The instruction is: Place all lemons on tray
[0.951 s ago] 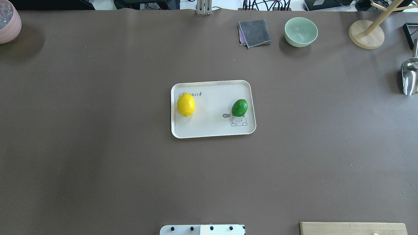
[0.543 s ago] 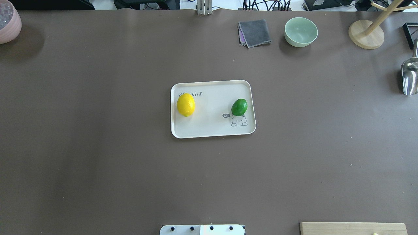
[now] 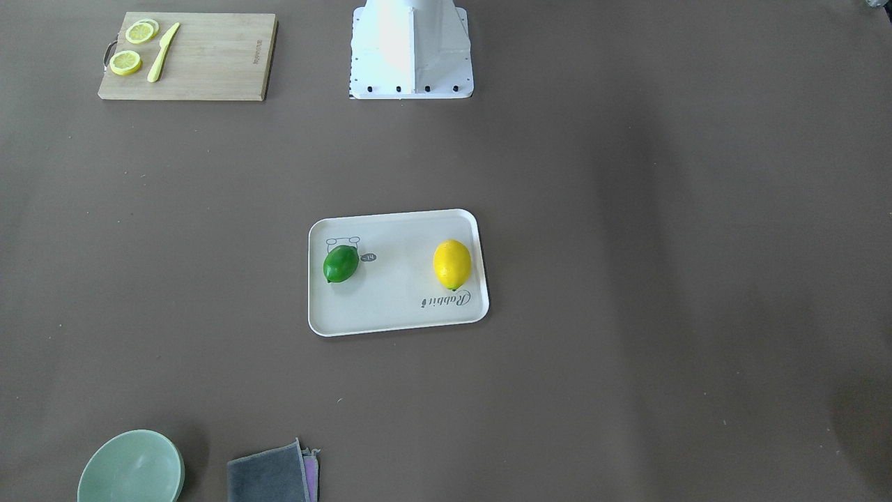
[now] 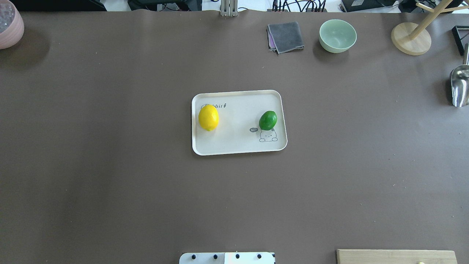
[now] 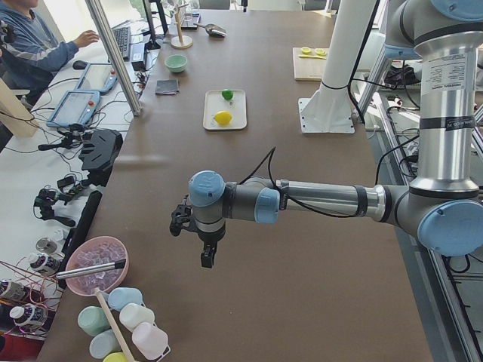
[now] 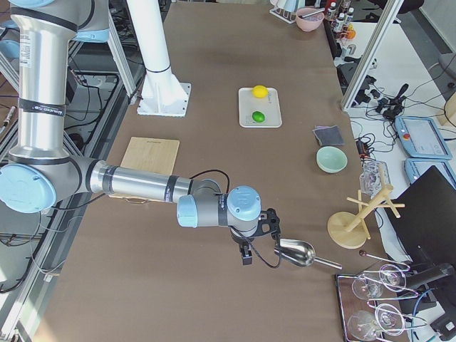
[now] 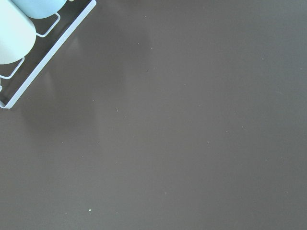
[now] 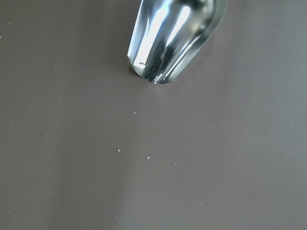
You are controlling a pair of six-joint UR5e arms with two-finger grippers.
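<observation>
Front-facing view: the tray (image 3: 397, 307) lies mid-table and holds both lemons. The green lemon (image 3: 341, 263) is at its 9 o'clock side, over the cartoon drawing, and the yellow lemon (image 3: 452, 264) at its 3 o'clock side, just above the "Rabbit" script. They are well apart. Toward 11 o'clock a cutting board (image 3: 209, 59) carries two lemon slices (image 3: 126, 63) and a yellow knife (image 3: 162, 52). A mint bowl (image 3: 131, 468) and a grey cloth (image 3: 268, 477) sit toward 7 o'clock.

Overhead view: the yellow fruit is at the tray's 9 o'clock side and the green one at 3 o'clock. Against a second ago, the green lemon has crept very slightly toward 10 o'clock. The yellow one and the tray have not moved.

Left side view: the left gripper (image 5: 207, 256) hangs over bare table near a pink bowl (image 5: 96, 264) of clear lumps, far from the tray. I cannot tell how its jaws stand.

Right side view: the right gripper (image 6: 246, 254) hangs just beside a metal scoop (image 6: 296, 251). Its jaws cannot be judged either.

Left wrist view: bare table, with a cup rack (image 7: 45, 52) at 10 o'clock.

Right wrist view: the scoop's mouth at 12 o'clock.
</observation>
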